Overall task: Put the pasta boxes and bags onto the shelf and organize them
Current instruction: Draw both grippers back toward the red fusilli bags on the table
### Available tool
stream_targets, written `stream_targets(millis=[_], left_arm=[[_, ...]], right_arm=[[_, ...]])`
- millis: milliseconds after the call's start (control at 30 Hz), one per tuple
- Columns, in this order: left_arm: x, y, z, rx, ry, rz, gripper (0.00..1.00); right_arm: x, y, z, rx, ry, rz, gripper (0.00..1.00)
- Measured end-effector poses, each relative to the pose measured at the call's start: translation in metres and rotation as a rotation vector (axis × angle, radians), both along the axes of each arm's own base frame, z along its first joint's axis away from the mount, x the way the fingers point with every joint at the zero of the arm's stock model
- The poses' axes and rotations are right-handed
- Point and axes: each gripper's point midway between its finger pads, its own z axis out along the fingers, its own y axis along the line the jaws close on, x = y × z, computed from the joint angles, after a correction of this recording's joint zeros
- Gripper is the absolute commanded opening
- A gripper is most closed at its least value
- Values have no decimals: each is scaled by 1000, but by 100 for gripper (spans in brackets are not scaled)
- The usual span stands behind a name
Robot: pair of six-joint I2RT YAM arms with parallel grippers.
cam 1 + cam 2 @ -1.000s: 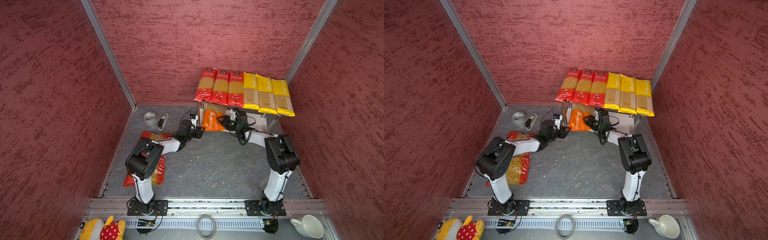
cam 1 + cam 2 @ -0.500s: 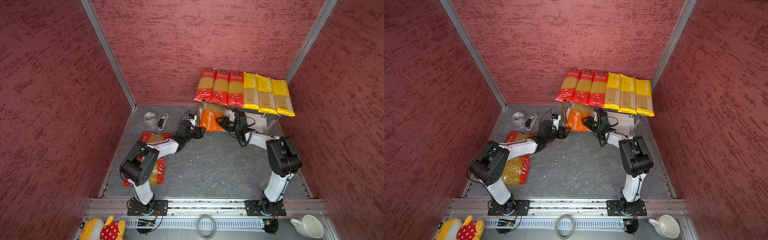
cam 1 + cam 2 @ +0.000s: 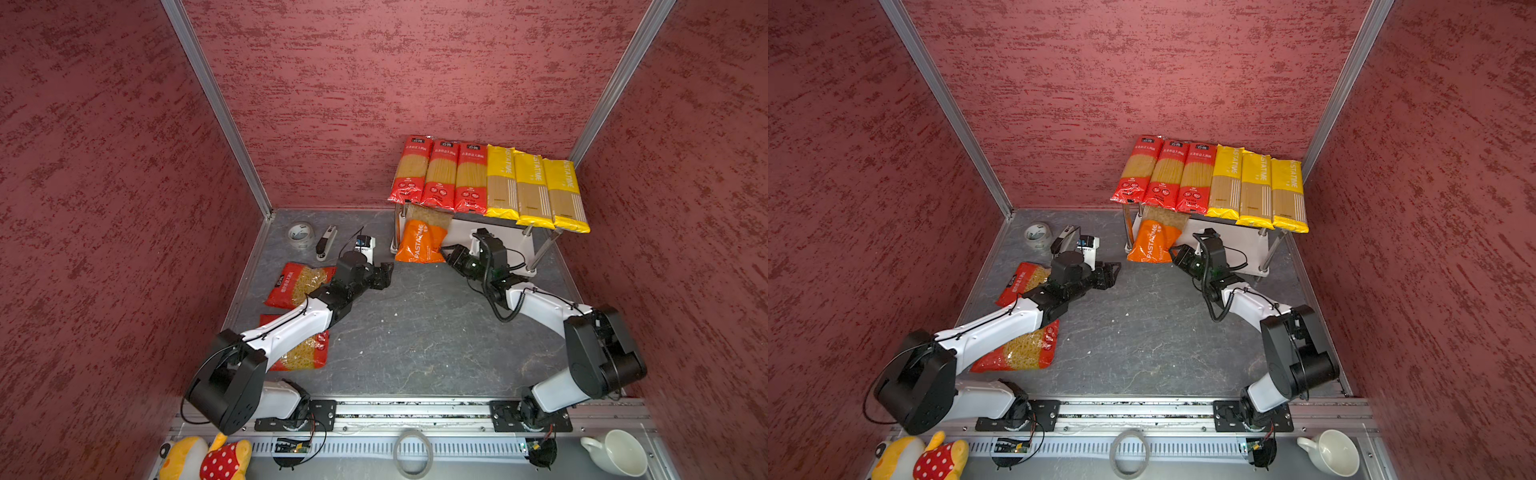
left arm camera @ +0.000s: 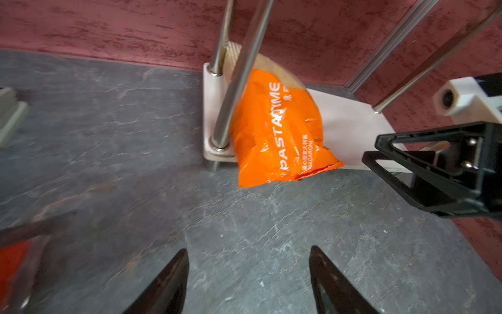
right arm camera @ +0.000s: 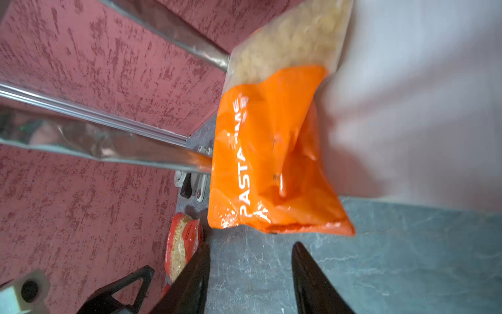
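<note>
2 red bags lie partly under left arm.

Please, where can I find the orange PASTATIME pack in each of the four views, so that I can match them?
In a top view: the orange PASTATIME pack, right of centre, under the red spaghetti packs.
In a top view: same place, nearer the middle.
Left wrist: mid-picture, partly behind a metal post.
Right wrist: mid-picture, just ahead of the right gripper.
Shared landmark: the white lower tier it lies on.
</note>
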Motion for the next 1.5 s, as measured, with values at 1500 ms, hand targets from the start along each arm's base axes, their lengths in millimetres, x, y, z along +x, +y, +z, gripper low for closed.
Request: stream_targets(millis=[1500], left_arm=[[-102, 175, -21, -84, 179, 493, 77]], right_arm=[[-63, 339, -111, 81, 238, 524, 13]])
